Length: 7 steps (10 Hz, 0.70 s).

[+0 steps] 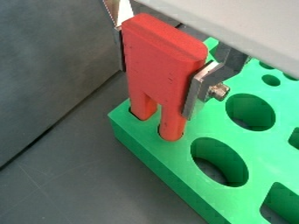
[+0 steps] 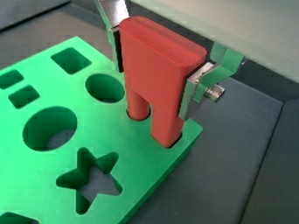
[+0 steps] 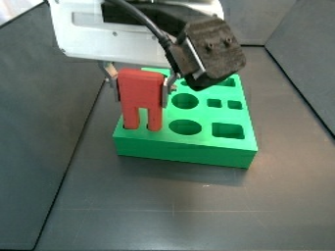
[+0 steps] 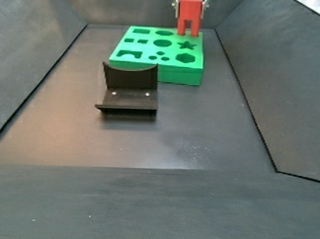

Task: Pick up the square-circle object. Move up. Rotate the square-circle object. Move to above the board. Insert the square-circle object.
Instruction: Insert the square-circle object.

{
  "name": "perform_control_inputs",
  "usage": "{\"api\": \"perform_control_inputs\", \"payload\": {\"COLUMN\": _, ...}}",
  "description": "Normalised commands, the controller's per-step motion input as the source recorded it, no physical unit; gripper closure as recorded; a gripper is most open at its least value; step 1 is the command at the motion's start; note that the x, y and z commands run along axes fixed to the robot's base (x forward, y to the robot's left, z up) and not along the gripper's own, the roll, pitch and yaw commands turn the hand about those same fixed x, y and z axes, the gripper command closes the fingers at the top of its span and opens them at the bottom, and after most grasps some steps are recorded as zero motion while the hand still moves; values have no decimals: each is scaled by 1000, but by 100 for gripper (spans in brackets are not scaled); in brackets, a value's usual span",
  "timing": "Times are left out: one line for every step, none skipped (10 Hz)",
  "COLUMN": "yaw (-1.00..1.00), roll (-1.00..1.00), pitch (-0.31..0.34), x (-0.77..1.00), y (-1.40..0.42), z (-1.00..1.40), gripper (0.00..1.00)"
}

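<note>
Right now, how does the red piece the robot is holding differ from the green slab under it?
The square-circle object is red, narrow and upright, gripped by the gripper; the board is green, wide and lies flat. The red piece ends in two prongs, one round and one square; the board has many shaped holes. Both look like smooth plastic.

You get two wrist cameras riding close on the arm, each looking steeply down past the gripper (image 1: 167, 72) onto one corner of the board (image 1: 239, 188); in both wrist views the square-circle object (image 2: 158, 74) fills the middle, seen from opposite sides. A side view sits near, facing the board's front wall (image 3: 183, 147) with the gripper (image 3: 141, 74) above its left end. Another side view looks from high and far back down the length of the dark bin, the fixture (image 4: 128, 88) nearer, the board (image 4: 162, 54) farther. All four share the board's corner under the square-circle object.
</note>
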Motion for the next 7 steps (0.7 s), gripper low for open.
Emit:
{"api": "perform_control_inputs", "payload": {"yaw": 0, "roll": -10, "pitch": 0, "x": 0, "y": 51, "z": -437, "gripper": 100}}
{"api": "perform_control_inputs", "payload": {"yaw": 0, "roll": 0, "pitch": -61, "x": -46, "y": 0, "z": -626, "gripper": 100}}
{"api": "perform_control_inputs", "payload": {"yaw": 0, "roll": 0, "pitch": -59, "x": -46, "y": 0, "z": -520, "gripper": 100}}
{"api": "perform_control_inputs", "payload": {"yaw": 0, "roll": 0, "pitch": -83, "x": -69, "y": -6, "z": -440, "gripper": 100}}
{"api": "perform_control_inputs", "payload": {"yaw": 0, "roll": 0, "pitch": -109, "x": -103, "y": -51, "z": -486, "gripper": 100}}
{"api": "perform_control_inputs", "payload": {"yaw": 0, "roll": 53, "pitch": -91, "x": 0, "y": -134, "z": -697, "gripper": 100}}
{"api": "perform_control_inputs", "payload": {"yaw": 0, "roll": 0, "pitch": -159, "x": -17, "y": -117, "z": -631, "gripper": 100}}
